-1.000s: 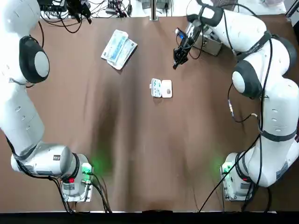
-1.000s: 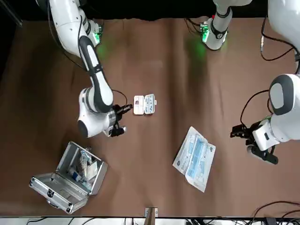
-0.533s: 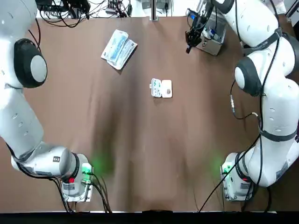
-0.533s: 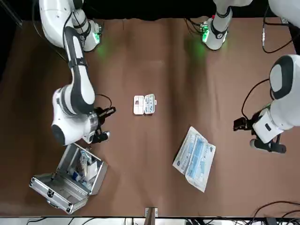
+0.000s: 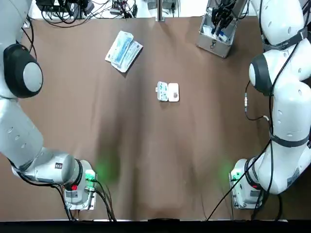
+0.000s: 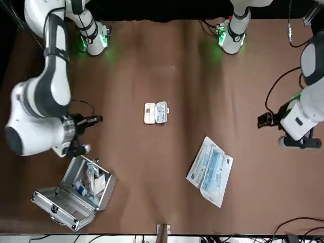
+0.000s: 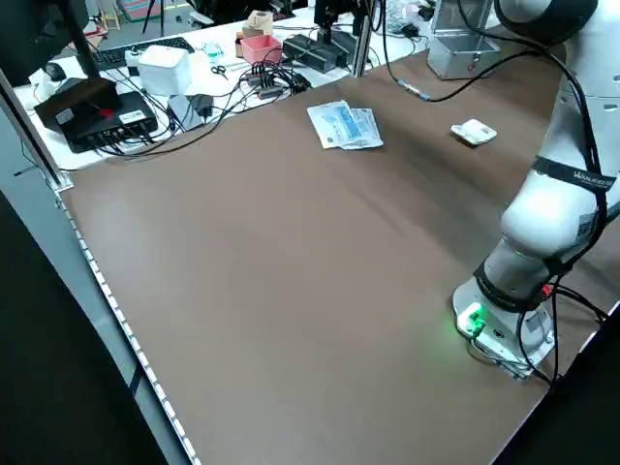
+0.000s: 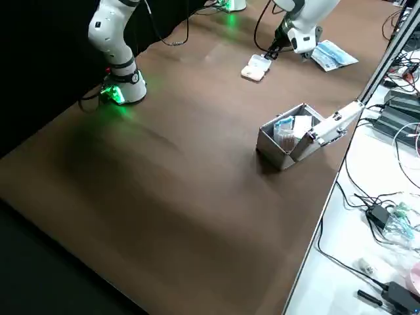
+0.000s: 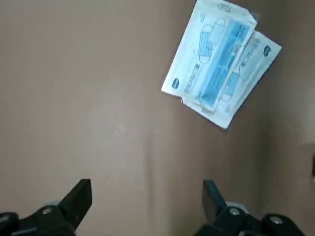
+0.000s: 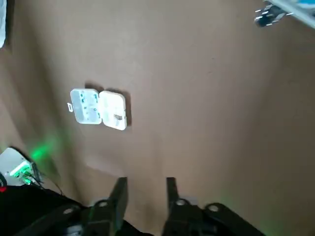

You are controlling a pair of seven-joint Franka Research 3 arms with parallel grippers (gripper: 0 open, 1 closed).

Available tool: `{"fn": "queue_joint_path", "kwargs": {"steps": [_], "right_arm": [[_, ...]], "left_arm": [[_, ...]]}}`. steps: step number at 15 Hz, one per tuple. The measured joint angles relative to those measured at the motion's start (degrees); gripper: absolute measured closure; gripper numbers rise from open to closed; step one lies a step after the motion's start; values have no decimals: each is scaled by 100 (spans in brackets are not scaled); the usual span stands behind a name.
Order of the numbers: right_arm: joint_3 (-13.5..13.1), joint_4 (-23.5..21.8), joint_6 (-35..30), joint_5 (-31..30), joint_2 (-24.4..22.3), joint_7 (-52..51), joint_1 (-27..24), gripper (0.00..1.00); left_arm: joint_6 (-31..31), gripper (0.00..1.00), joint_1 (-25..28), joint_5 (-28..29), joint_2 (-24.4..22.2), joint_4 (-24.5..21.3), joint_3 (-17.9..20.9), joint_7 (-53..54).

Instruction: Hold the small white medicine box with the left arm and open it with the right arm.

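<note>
Step in hand: the small white medicine box [image 5: 168, 91] already lies open, its lid folded flat beside its base. By my judgement the opening is done, and neither arm is at work on it.
Box position: middle of the tabletop [image 5: 146, 155], a little toward the far side, well apart from both arms.
Left gripper [image 9: 146, 196]: raised over the far left of the tabletop, near the mask packets [image 5: 123, 50]. Its fingers [image 9: 81, 196] are spread wide, with nothing between them.
Right gripper [image 10: 144, 189]: raised at the far right, by the metal case [image 5: 214, 36]. Its fingers [image 10: 118, 194] are parted by a narrow gap and hold nothing.
Next move: probably only parking the arms. It calls for keeping clear of the case's raised lid and leaving the box undisturbed.
Medicine box contents: one half shows bluish compartments; what is in them is too small to tell.
Metal case contents: open, with white and blue packets standing inside.
</note>
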Motion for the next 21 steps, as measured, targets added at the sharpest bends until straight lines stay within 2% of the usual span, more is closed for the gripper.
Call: {"fn": "queue_joint_path", "kwargs": {"steps": [2,4,8,12,16,19,21], "right_arm": [[-355,186,-137,-115,-4,0,-4,54],[-523,262,-147,-293,-75,-2,-10,38],[-571,304,-173,-869,-402,-2,-3,5],[-601,316,-180,-1054,-825,-1,-5,4],[-594,316,-206,-1690,-1105,-1,59,2],[-592,318,-200,-1882,-1194,4,138,2],[-576,320,-195,-1922,-1255,6,80,2]], "left_arm": [[-259,0,9,2,-236,-1,0,0],[-296,0,29,5,-305,-4,1,0],[-299,0,53,5,-268,-66,8,-8],[-298,0,246,5,-276,-64,30,-116],[-222,0,651,10,-441,-103,35,-133],[270,0,701,10,-809,-567,8,-321],[395,0,755,10,-1020,-811,-141,-415]]}}
